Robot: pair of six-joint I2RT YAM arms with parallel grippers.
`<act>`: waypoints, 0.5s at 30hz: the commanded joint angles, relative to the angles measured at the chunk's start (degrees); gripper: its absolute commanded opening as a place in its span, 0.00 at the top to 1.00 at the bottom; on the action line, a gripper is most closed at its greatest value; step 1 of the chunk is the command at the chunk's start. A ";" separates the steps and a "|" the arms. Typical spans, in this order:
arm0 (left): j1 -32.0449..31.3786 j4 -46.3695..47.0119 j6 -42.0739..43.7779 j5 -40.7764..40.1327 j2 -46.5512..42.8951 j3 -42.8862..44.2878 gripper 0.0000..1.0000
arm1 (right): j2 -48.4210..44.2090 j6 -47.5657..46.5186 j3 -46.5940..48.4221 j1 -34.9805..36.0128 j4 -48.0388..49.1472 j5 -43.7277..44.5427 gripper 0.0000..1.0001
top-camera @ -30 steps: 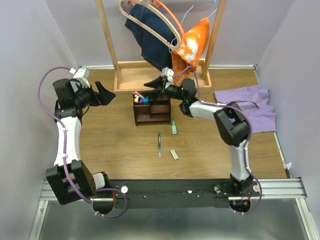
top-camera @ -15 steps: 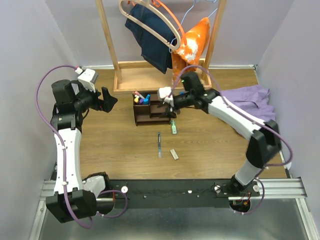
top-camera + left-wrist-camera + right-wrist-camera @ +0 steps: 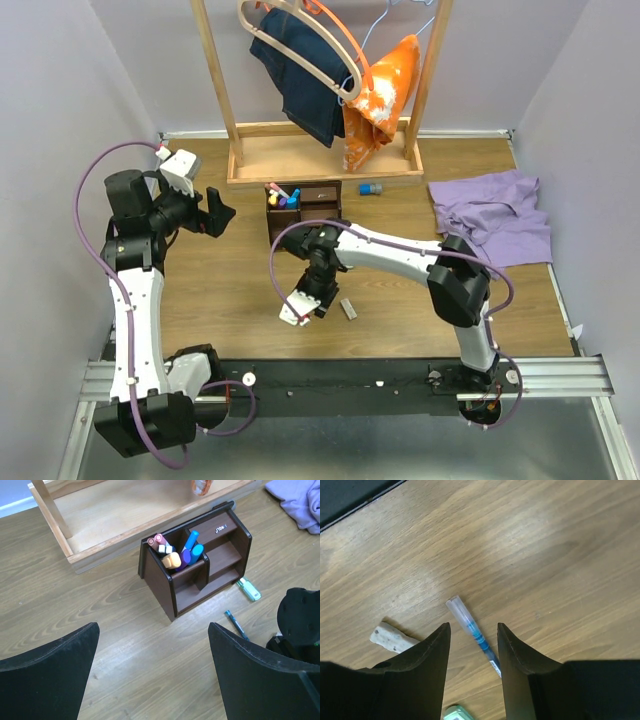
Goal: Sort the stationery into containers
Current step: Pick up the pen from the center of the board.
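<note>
A: While left gripper (image 3: 218,212) barely shifted since half a second back, top view has right gripper (image 3: 315,293) swung from organizer (image 3: 322,197) down low beside eraser (image 3: 348,308)
B: Left wrist?
A: Jaws wide apart, empty; organizer ahead, green highlighter (image 3: 248,589) and pen (image 3: 235,623) near it
B: Right wrist?
A: Jaws open, straddling pen, not touching
</note>
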 commanded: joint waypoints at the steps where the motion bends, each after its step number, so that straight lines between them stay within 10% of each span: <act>1: -1.13 -1.70 2.50 -1.17 -1.71 -1.78 0.01 | 4.50 -5.85 3.97 0.21 -5.11 6.08 0.50; 15: -1.75 1.37 0.74 -2.23 -2.24 -3.81 0.01 | 8.38 -7.25 4.24 0.30 -4.06 8.64 0.54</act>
